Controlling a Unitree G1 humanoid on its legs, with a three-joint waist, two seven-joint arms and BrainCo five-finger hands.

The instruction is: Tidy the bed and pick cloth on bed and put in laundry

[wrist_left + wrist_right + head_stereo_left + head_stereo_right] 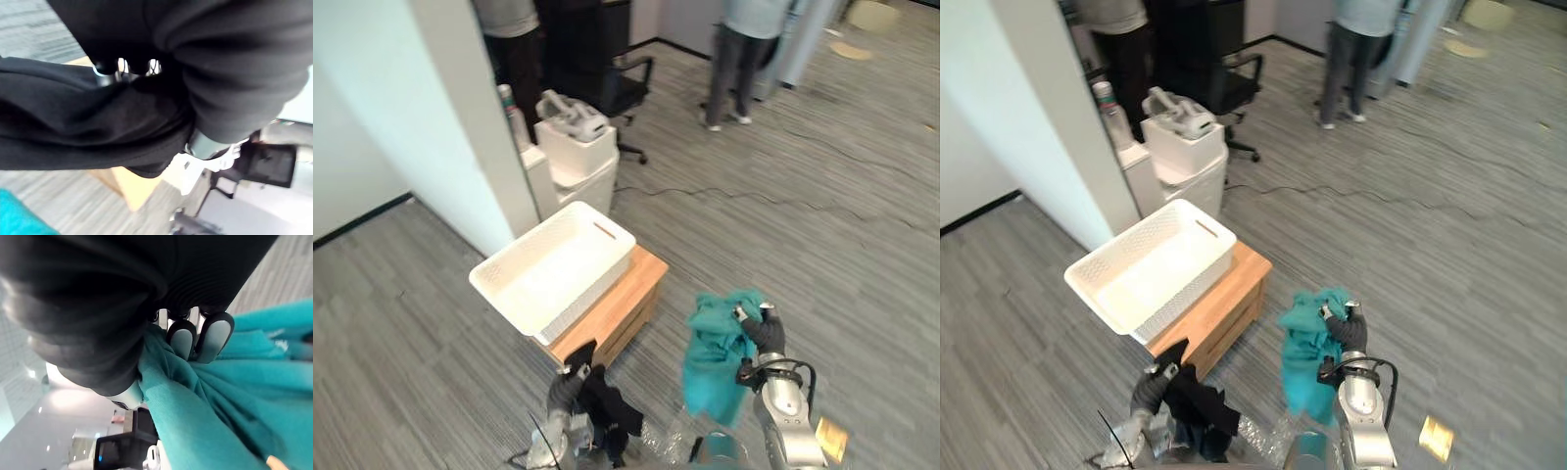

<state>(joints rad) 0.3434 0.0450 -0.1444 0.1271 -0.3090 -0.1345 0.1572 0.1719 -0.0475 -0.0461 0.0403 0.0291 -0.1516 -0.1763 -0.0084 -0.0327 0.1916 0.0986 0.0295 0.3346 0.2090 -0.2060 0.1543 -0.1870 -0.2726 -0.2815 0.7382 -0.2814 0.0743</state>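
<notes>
A teal cloth (715,352) hangs from my right hand (762,331), whose fingers (195,338) are curled into its folds. A black cloth (607,406) droops from my left hand (570,380), low in the eye views; in the left wrist view the black cloth (98,122) is bunched against the fingers (122,66). The white laundry basket (524,257) with latticed walls sits open and empty on a low wooden stand (626,294), ahead of my left hand.
A white wall corner (460,117) rises left of the basket. Behind it stand a white bin with a handheld appliance (576,137) and a black office chair (617,83). Two people (744,49) stand at the far side. A cable (754,196) crosses the grey carpet.
</notes>
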